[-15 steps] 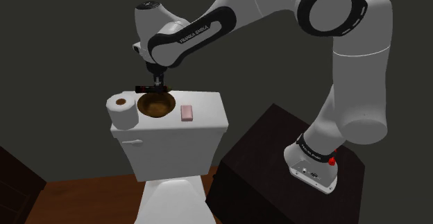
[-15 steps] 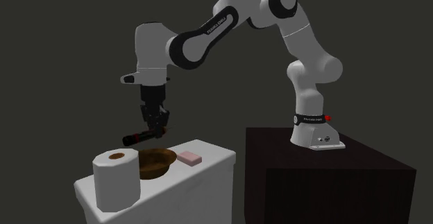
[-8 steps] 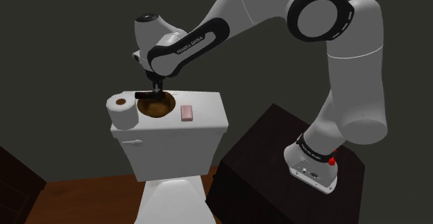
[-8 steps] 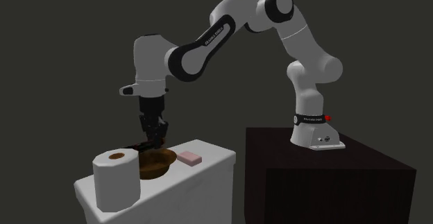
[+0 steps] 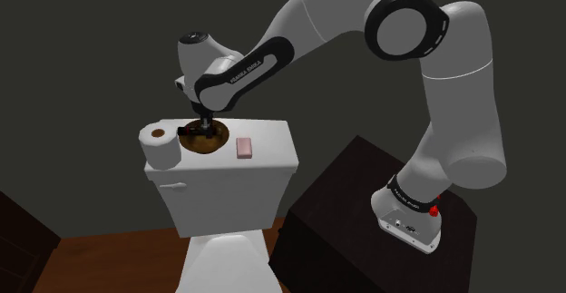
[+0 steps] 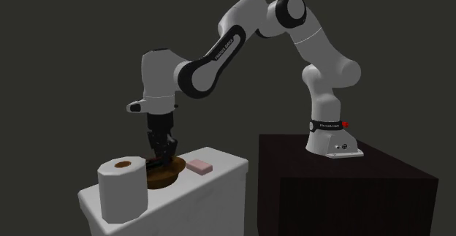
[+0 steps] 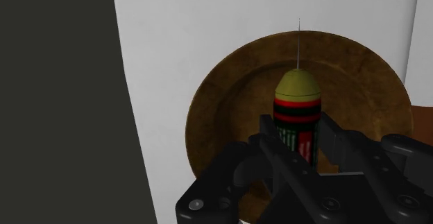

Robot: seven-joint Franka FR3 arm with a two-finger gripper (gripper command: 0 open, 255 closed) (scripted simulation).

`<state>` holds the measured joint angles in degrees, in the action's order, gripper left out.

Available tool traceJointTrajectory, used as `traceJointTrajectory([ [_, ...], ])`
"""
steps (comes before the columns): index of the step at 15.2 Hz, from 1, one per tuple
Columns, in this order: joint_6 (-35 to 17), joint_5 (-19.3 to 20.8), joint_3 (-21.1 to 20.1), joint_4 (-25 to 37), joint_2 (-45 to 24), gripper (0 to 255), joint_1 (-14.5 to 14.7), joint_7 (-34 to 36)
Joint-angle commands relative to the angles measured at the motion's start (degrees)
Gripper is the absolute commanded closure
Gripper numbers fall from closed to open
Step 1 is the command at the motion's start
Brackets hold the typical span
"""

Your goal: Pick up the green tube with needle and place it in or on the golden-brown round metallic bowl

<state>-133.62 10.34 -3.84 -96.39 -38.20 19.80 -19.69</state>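
Note:
The tube (image 7: 297, 98) has a green, red and black banded body, a yellow-green nose and a thin needle. My gripper (image 7: 299, 134) is shut on it, one finger on each side. It hangs low over the inside of the golden-brown round bowl (image 7: 225, 108), needle pointing toward the pink bar. In the shoulder view the gripper (image 5: 202, 133) reaches down into the bowl (image 5: 216, 143) on the white toilet tank lid (image 5: 269, 151). The second exterior view has the gripper (image 6: 160, 158) dipping to the bowl (image 6: 167, 174) rim.
A toilet paper roll (image 5: 161, 146) stands on the lid at the bowl's side, toward the shoulder view's left. A pink bar (image 5: 244, 146) lies on the bowl's other side. The dark stand (image 5: 358, 200) is to the right, and wooden floor (image 5: 109, 259) lies below.
The arm has come straight down with the tube in its grip, from well above the bowl to just inside it. The roll, bar and bowl have stayed put.

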Motion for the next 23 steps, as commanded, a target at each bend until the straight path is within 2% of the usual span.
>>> traceJointTrajectory([
  [1,-0.02,0.01,0.01,0.03,-0.09,255,0.01,0.02],
  [5,-0.02,0.01,0.01,0.03,-0.09,255,0.01,0.02],
  [6,-0.02,0.01,0.01,0.03,-0.1,0,0.01,0.02],
  [11,-0.02,0.01,0.01,0.04,-0.11,0,0.01,0.02],
  [15,4.95,-0.68,-0.55,0.4,4.49,0,0.06,-0.39],
  [23,4.94,-0.68,-0.54,0.4,4.49,0,0.06,-0.4],
])
